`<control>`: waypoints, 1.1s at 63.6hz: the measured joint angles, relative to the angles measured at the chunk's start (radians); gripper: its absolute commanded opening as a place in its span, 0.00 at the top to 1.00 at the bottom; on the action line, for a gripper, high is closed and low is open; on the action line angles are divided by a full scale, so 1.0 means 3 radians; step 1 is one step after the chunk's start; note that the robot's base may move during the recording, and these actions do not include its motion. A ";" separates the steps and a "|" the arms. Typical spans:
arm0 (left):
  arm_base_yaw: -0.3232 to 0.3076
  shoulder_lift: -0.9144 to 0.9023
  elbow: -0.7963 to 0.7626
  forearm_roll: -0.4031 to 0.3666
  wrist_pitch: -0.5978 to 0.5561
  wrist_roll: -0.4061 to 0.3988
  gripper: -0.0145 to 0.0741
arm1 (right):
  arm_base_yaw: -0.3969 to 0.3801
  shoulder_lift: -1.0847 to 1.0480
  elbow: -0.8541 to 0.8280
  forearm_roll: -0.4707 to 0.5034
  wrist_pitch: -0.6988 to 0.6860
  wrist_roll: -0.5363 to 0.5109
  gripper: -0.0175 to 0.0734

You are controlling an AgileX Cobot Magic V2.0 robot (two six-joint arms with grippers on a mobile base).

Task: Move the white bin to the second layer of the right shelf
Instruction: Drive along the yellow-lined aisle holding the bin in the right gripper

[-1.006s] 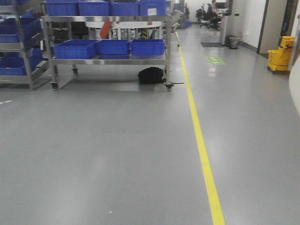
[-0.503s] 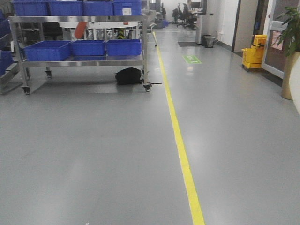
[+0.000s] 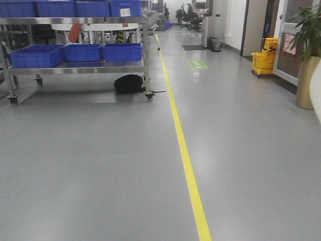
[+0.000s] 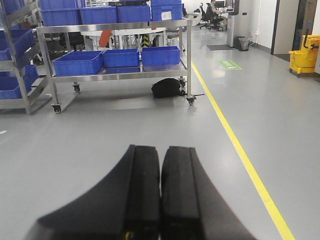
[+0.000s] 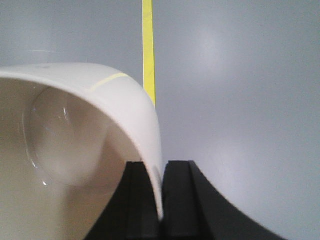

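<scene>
In the right wrist view the white bin fills the left half, glossy and cream-white, with its open inside facing the camera. My right gripper is shut on the bin's rim wall, one black finger inside and one outside. A sliver of the bin's edge shows at the right border of the front view. My left gripper is shut with nothing in it, held over grey floor. The right shelf second layer is out of view.
A wheeled steel cart carrying blue crates stands ahead on the left, with a black bag under it. A yellow floor line runs down the aisle. A yellow mop bucket and potted plant stand at right.
The front view has swung to the right: the cart and the yellow line slid left in the frame, and the potted plant came into view at the right.
</scene>
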 measured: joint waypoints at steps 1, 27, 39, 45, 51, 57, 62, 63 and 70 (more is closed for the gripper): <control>0.0000 0.0000 0.0000 0.0000 0.0000 0.0000 0.74 | 0.0000 0.0000 0.0000 0.0000 0.0000 0.0000 0.75; 0.0000 0.0000 0.0000 0.0000 0.0000 0.0000 0.74 | 0.0000 0.0000 0.0000 0.0000 0.0000 0.0000 0.75; 0.0000 0.0000 0.0000 0.0000 0.0000 0.0000 0.74 | 0.0000 0.0000 0.0000 0.0000 0.0000 0.0000 0.75; 0.0000 0.0000 0.0000 0.0000 0.0000 0.0000 0.74 | 0.0000 0.0000 0.0000 0.0000 0.0000 0.0000 0.75; 0.0000 0.0000 0.0000 0.0000 0.0000 0.0000 0.74 | 0.0000 0.0000 0.0000 0.0000 0.0000 0.0000 0.75; 0.0000 0.0000 0.0000 0.0000 0.0000 0.0000 0.74 | 0.0000 0.0000 0.0000 0.0000 0.0000 0.0000 0.75; 0.0000 0.0000 0.0000 0.0000 0.0000 0.0000 0.74 | 0.0000 0.0000 0.0000 0.0000 0.0000 0.0000 0.75; 0.0000 0.0000 0.0000 0.0000 0.0000 0.0000 0.74 | 0.0000 0.0000 0.0000 0.0000 0.0000 0.0000 0.75; 0.0000 0.0000 0.0000 0.0000 0.0000 0.0000 0.74 | 0.0000 0.0000 0.0000 0.0000 0.0000 0.0000 0.75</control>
